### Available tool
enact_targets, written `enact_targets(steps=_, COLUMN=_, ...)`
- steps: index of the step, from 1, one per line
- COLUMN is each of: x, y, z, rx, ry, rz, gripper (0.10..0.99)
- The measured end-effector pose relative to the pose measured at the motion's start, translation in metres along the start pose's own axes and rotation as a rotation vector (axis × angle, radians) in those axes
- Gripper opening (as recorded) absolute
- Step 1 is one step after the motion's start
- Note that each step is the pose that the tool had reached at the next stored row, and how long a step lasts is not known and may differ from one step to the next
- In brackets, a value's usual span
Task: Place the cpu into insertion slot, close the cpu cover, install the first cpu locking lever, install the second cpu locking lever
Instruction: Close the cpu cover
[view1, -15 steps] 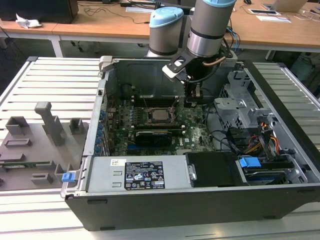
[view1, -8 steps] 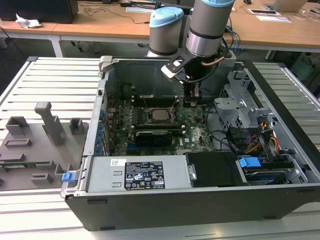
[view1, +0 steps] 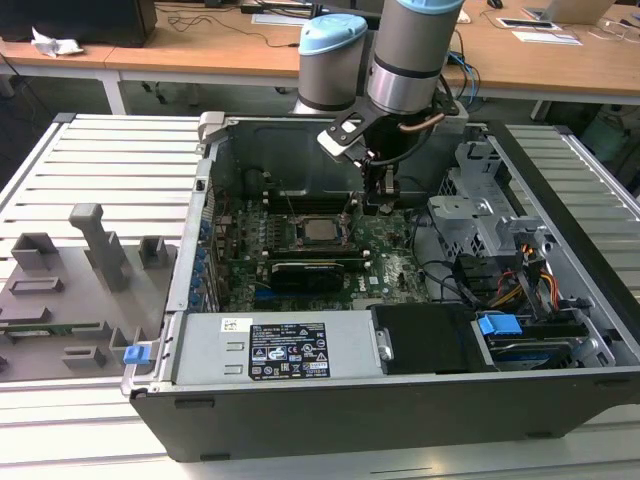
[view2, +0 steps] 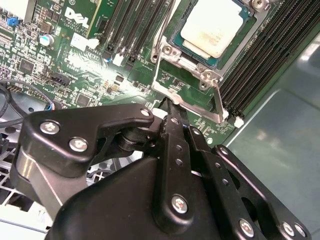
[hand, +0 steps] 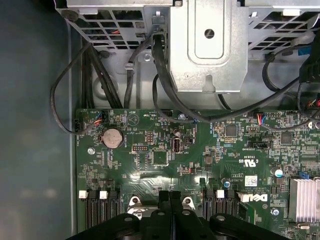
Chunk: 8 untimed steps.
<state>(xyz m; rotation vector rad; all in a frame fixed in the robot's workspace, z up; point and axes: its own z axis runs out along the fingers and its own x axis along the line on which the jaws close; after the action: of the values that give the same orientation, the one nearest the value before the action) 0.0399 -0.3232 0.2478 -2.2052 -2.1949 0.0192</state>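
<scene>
In the exterior view an open dark grey metal PC case (view1: 400, 425) is seen lying on a grey slatted table (view1: 100, 160), w/ a green circuit board (view1: 392, 265) on its floor. The arm's black gripper (view1: 380, 203) reaches down inside, just to the exterior view's right of the socket. The small square cpu w/ pale silvery-grey top (view1: 320, 230) is seated in the square black-rimmed insertion slot (view1: 298, 232), approx. mid-board. A long black expansion card (view1: 305, 270) lies just on its near side, and a grey power supply box w/ a label (view1: 280, 350) is set along the near wall. Closer detail is given in the second wrist view. There the cpu (view2: 215, 27) is framed by the thin silvery metal cpu cover (view2: 186, 60), which appears to lie flat around it, and thin silvery lever bars (view2: 220, 102) are seen at the socket's corner. The gripper (view2: 169, 106) is pressed together, its tips down at one bar's end beside that corner. Whether any metal is pinched btw. them can't be told. In the first wrist view the closed fingers (hand: 164, 199) are seen w/ no gap. Beyond them a further stretch of board is shown, w/ a round silver coin battery (hand: 112, 136) and a silvery finned heatsink (hand: 304, 200). Past the board's edge, looped black cables (hand: 107, 80) and a perforated silvery metal drive cage (hand: 210, 45) are shown.
</scene>
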Motion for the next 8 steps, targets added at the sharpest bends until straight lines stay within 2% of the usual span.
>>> enact_targets(steps=6, x=0.0000, y=-0.0050, z=0.0001, rx=0.000, ry=-0.0001, rz=0.000, gripper=0.106)
enact_targets(steps=8, x=-0.0001, y=-0.0109, z=0.0003, rx=0.000, ry=-0.0001, rz=0.000, gripper=0.106)
